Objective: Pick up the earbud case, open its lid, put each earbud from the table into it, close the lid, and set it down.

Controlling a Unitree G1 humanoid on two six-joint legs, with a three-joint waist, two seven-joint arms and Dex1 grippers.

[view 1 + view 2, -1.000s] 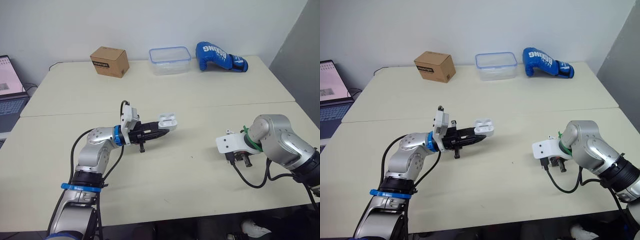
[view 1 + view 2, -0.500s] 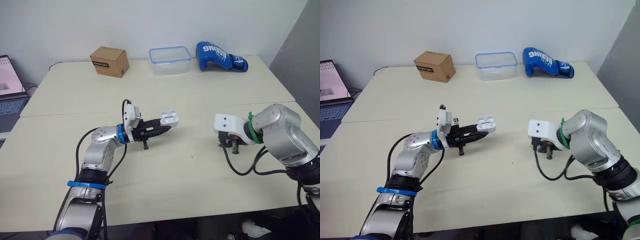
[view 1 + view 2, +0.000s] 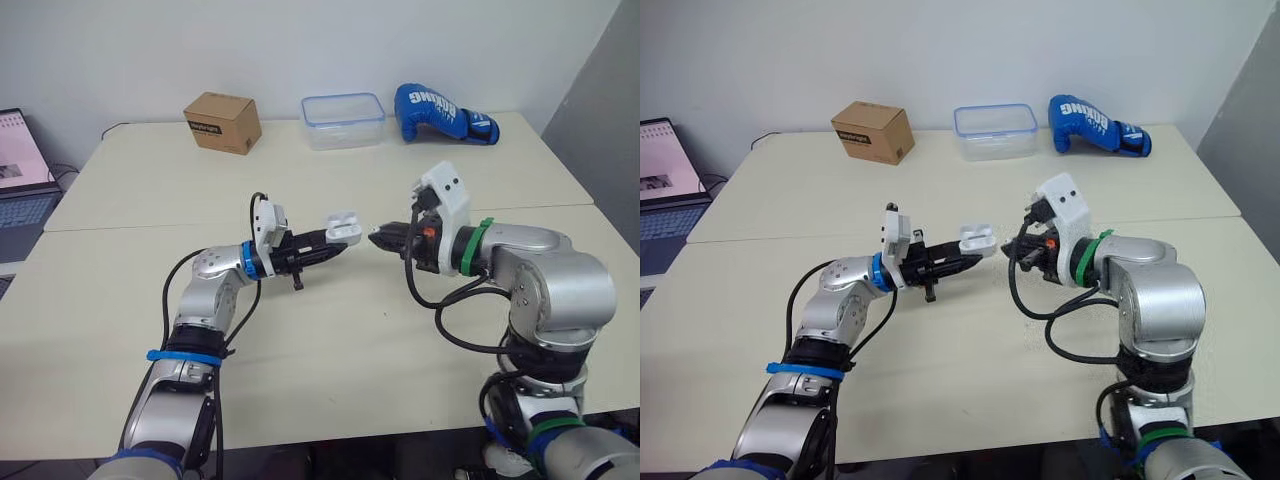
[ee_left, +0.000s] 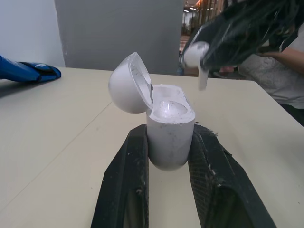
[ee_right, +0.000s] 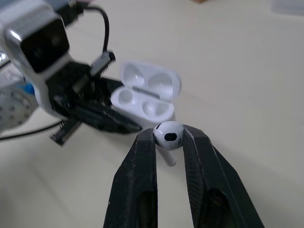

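A white earbud case (image 3: 343, 227) with its lid flipped open is held above the middle of the table, my left gripper (image 3: 335, 245) shut on its body. In the left wrist view the case (image 4: 168, 128) sits upright between the two black fingers (image 4: 130, 171). My right gripper (image 3: 378, 237) points at the case from the right, a short gap away, shut on a white earbud (image 5: 168, 135). That earbud (image 4: 197, 54) hangs just above and beside the open case. The case's two wells (image 5: 142, 102) face up; both are empty.
Along the table's far edge stand a cardboard box (image 3: 222, 122), a clear plastic container (image 3: 343, 120) and a blue boxing glove (image 3: 440, 112). A laptop (image 3: 20, 170) sits off the table's left side. A person (image 4: 280, 71) shows behind the right arm.
My right arm has swung up from the table's right side to the centre, bringing its gripper with the earbud next to the case. The left gripper with the case shifted slightly right.
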